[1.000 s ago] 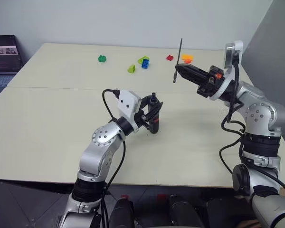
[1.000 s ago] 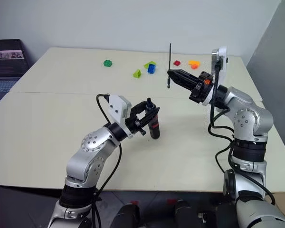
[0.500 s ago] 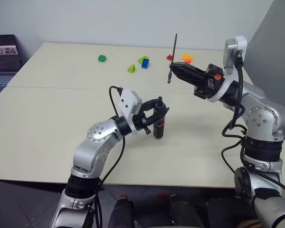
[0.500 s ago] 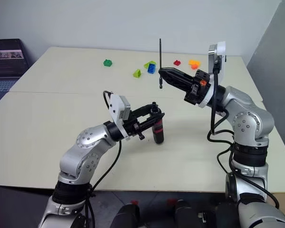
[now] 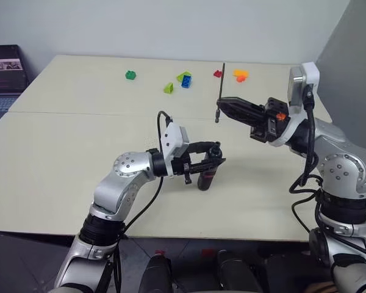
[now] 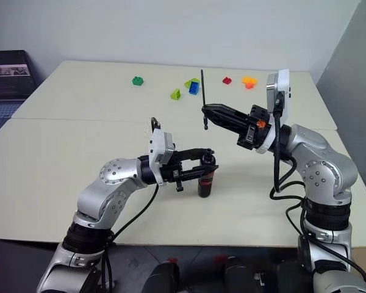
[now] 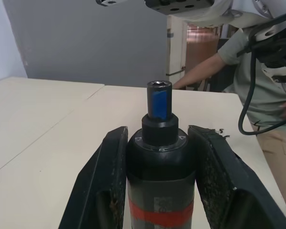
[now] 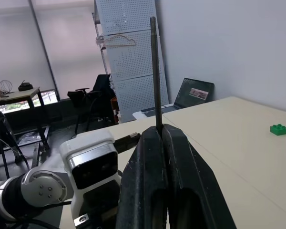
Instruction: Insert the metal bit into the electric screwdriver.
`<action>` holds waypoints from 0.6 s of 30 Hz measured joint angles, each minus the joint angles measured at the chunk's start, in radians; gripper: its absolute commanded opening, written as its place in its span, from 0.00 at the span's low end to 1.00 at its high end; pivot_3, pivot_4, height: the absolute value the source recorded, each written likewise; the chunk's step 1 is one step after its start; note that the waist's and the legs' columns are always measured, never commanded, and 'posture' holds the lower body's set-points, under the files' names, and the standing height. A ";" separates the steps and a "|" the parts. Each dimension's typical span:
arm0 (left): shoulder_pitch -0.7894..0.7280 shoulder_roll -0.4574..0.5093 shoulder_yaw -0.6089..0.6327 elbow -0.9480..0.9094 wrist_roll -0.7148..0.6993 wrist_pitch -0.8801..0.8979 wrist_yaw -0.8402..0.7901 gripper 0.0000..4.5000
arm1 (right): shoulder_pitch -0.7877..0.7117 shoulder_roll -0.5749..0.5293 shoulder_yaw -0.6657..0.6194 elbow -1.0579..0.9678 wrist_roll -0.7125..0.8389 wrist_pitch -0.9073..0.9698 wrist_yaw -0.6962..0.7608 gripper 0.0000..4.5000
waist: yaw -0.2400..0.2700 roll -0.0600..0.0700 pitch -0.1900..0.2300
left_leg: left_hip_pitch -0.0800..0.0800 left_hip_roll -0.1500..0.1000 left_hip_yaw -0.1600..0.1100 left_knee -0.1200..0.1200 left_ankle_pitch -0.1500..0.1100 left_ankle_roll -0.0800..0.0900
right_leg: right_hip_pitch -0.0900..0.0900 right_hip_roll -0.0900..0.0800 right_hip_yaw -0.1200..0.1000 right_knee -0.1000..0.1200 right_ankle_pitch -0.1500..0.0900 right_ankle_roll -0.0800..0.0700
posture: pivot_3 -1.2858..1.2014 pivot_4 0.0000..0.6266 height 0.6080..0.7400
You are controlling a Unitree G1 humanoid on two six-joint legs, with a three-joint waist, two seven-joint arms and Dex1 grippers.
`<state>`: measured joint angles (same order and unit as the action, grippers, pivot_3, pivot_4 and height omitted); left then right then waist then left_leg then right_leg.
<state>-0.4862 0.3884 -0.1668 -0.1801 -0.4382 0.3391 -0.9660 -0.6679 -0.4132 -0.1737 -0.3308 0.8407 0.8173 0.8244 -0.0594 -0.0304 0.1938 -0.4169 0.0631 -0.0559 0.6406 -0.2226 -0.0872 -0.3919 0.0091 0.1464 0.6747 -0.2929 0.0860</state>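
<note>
Screwdriver (image 5: 207, 175), the electric pen-shaped one with the red band, is hanging in the air above the pale surface (image 5: 61, 152), clenched across its body by the left pincer (image 5: 214, 163), its open nose socket pointing up. Above and just behind it, the right pincer (image 5: 222, 105) is gripping the metal bit (image 5: 220, 91) near its lower end, the rod standing close to vertical, its tip well above the socket and apart from it. To seat it well, the bit probably needs bringing directly over the nose, keeping both axes in line, then lowering straight down while the left pincer is holding the body steady. Small coloured toy bricks (image 5: 185, 80) are lying far back, well clear.
</note>
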 measured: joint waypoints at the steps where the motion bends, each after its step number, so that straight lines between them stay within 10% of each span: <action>1: 0.000 0.000 0.000 0.004 0.001 -0.008 -0.007 0.36 | 0.007 0.000 0.000 -0.006 0.008 0.000 -0.001 0.00 | 0.000 0.000 0.000 | 0.000 0.000 0.000 0.000 0.000 0.000 | 0.000 0.000 0.000 0.000 0.000 0.000 | 0.52 0.24 1.00; 18: 0.020 0.048 0.028 0.015 -0.024 -0.043 -0.028 0.36 | 0.072 0.001 0.045 -0.037 0.037 -0.068 -0.032 0.00 | -0.001 0.000 0.000 | 0.001 0.000 0.000 0.000 0.000 0.000 | 0.000 0.000 0.001 0.001 0.000 0.001 | 0.52 0.24 1.00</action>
<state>-0.4657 0.4361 -0.1393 -0.1654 -0.4620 0.2962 -0.9938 -0.5960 -0.4124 -0.1291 -0.3674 0.8772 0.7489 0.7919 -0.0603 -0.0303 0.1937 -0.4159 0.0634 -0.0558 0.6410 -0.2225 -0.0871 -0.3917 0.0095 0.1469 0.6754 -0.2932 0.0865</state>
